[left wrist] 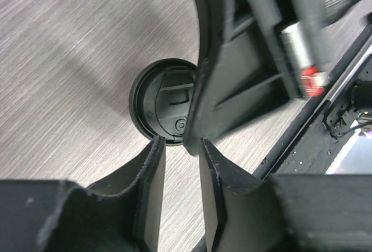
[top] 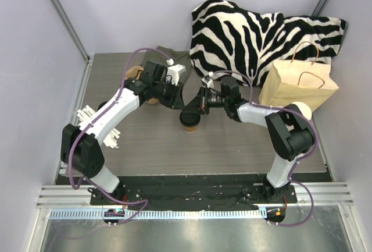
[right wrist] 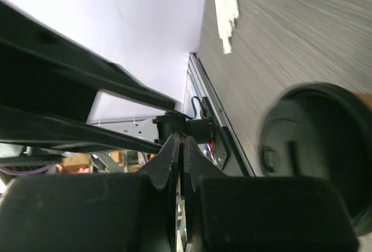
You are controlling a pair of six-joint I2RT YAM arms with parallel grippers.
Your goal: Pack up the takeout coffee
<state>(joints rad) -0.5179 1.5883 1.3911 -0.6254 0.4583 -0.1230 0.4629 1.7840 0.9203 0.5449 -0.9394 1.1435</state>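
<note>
Overhead: the coffee cup [top: 190, 127], black lid [top: 189, 117] on, stands on the table [top: 145, 144] between my left gripper [top: 181, 105] and right gripper [top: 197, 107]. Left wrist: my fingers [left wrist: 152, 182] are slightly apart, empty, tips near the lid. Right wrist: my fingers are pressed together, lid beside them.

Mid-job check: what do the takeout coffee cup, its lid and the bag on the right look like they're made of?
Takeout coffee cup: brown kraft paper by the look of it, matte; its wall is dull tan with no shine.
Lid: black plastic, slightly glossy, with moulded ridges and a sip opening.
Paper bag: tan paper, matte and creased; its thin looped handles are probably twisted paper.
</note>
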